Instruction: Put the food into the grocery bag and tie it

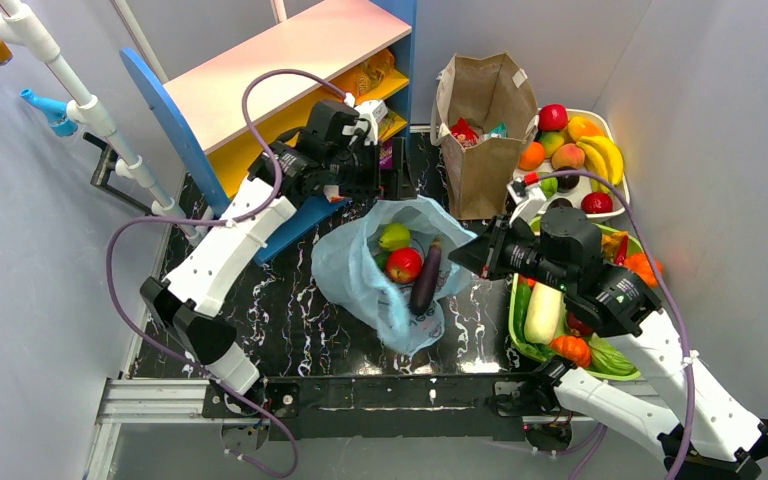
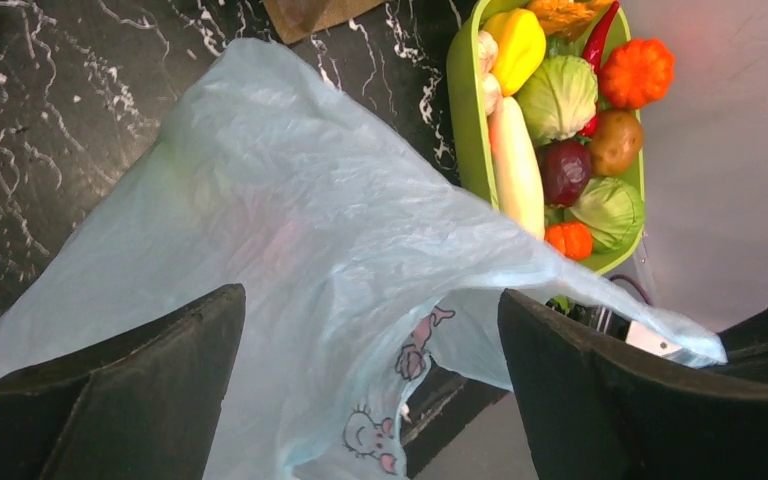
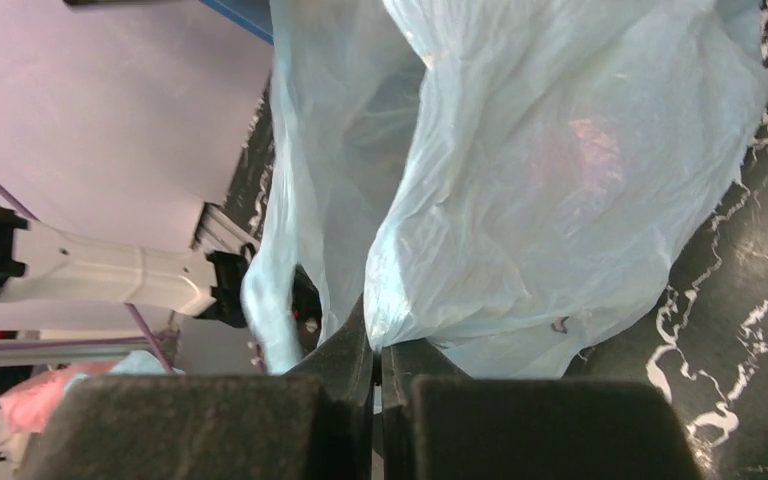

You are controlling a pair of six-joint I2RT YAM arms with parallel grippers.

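Observation:
The light-blue grocery bag (image 1: 360, 270) lies open in the middle of the black marbled table. It holds a green fruit, a red apple (image 1: 404, 264) and a purple aubergine (image 1: 426, 278). Red and teal snack packets (image 1: 465, 132) show in the mouth of the brown paper bag (image 1: 480, 165). My left gripper (image 1: 397, 185) hangs open over the bag's far rim. In the left wrist view it (image 2: 370, 380) has its fingers wide apart over the bag's film (image 2: 290, 230). My right gripper (image 1: 460, 258) is shut on the bag's right rim. The right wrist view shows it (image 3: 378, 345) pinching the film (image 3: 520, 200).
A blue, yellow and pink shelf (image 1: 290, 70) stands at the back left. A white tray of plastic fruit (image 1: 612, 205) is at the back right. A green tray of plastic vegetables (image 1: 516, 335) lies under my right arm and shows in the left wrist view (image 2: 460, 100).

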